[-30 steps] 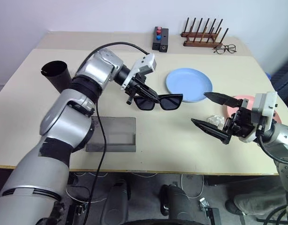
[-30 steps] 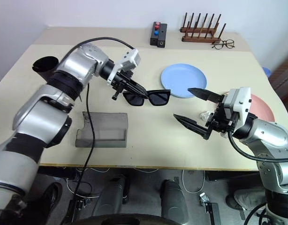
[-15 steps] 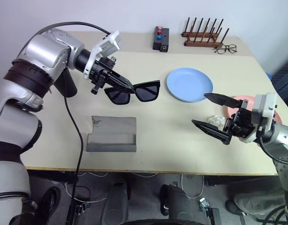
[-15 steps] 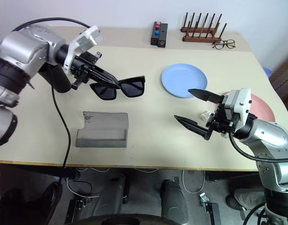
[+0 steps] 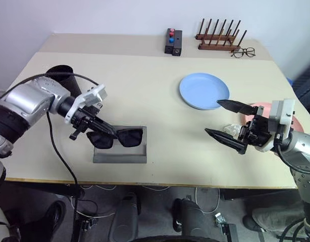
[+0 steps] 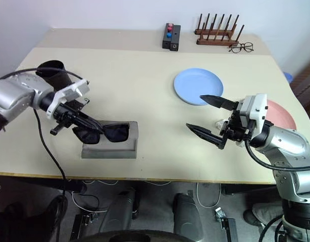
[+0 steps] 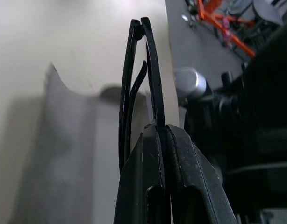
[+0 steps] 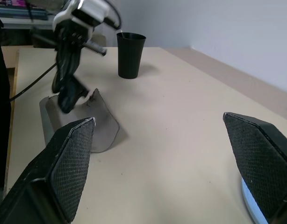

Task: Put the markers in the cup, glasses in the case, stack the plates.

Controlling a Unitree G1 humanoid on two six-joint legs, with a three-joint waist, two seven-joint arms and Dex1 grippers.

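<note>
While pinched (image 5: pixel 102 132), sunglasses (image 5: pixel 117 137) over case (image 5: pixel 119 153)

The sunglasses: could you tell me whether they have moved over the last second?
Yes. The sunglasses, pinched in the left end effector, went from beside the blue plate to over the grey case.

Left gripper (image 5: pixel 108 133) pinched closed on sunglasses (image 5: pixel 117 138), arm bent near table's left front edge. Right gripper (image 5: pixel 223 121) level, jaws spread wide, near right edge.
</note>
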